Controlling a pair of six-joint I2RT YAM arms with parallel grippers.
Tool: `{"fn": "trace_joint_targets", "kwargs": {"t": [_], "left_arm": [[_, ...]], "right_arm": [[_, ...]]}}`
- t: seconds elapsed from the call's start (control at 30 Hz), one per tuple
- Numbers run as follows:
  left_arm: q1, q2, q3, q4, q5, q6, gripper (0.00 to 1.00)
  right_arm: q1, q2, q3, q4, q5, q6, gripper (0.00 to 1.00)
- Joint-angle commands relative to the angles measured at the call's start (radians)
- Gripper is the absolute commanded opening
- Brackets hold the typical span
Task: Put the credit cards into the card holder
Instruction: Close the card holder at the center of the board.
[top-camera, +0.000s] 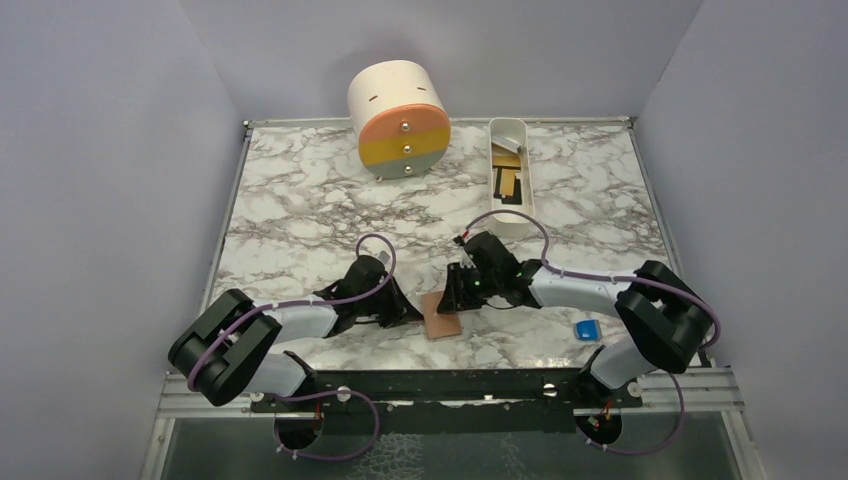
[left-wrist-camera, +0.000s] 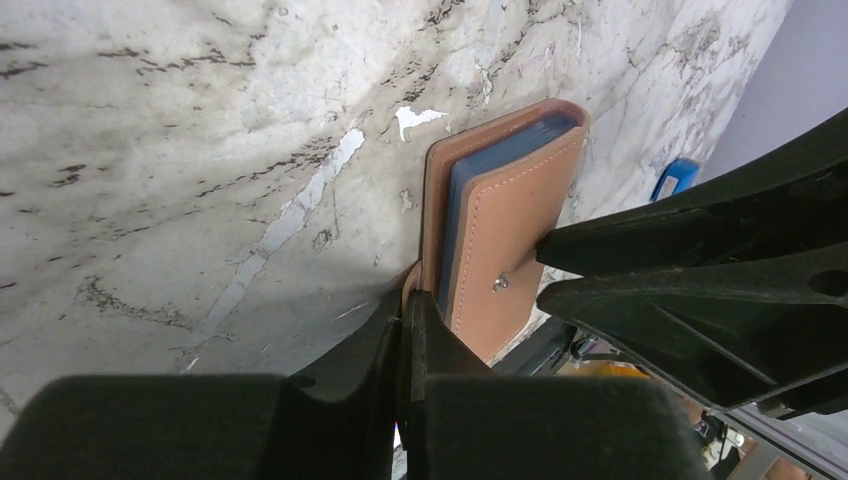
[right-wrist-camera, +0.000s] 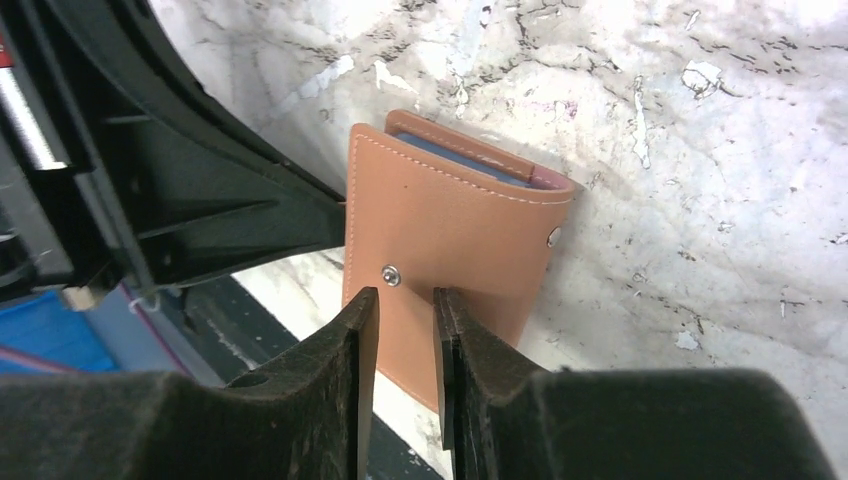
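Pinching what seems to be the lower flap edge of the card holder (left-wrist-camera: 500, 230) in my closed left gripper (left-wrist-camera: 405, 312), I hold my right gripper (right-wrist-camera: 400, 305) narrowed but empty, just short of the snap stud (right-wrist-camera: 390, 275). The one holder lies between both arms, long axis running away from me. The credit cards (top-camera: 508, 175), several but not countable from here, sit in the white tray (top-camera: 520, 225), nearer my right arm.

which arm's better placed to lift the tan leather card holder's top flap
Right. The right pincer hovers at the tan leather card holder's top flap beside the metal snap stud, jaws slightly apart; the left pincer is shut on its edge.
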Motion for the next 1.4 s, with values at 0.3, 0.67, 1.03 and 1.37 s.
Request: {"fn": "trace_joint_targets", "kwargs": {"t": [0.3,0.67,1.03,1.37], "left_arm": [[-0.008,-0.104,0.043,-0.042,0.018,-0.012,0.22],[-0.008,-0.121,0.031,-0.024,0.035,-0.032,0.23],[-0.008,-0.186,0.012,-0.045,0.003,-0.04,0.15],[-0.009,-0.125,0.026,-0.01,0.007,-0.024,0.09]], "right_arm": [[0.08,0.129,0.076,-0.201,0.242,-0.079,0.22],[0.103,0.146,0.074,-0.197,0.273,-0.07,0.19],[0.12,0.144,0.093,-0.243,0.334,-0.078,0.18],[0.131,0.126,0.088,-0.198,0.307,-0.071,0.17]]}}
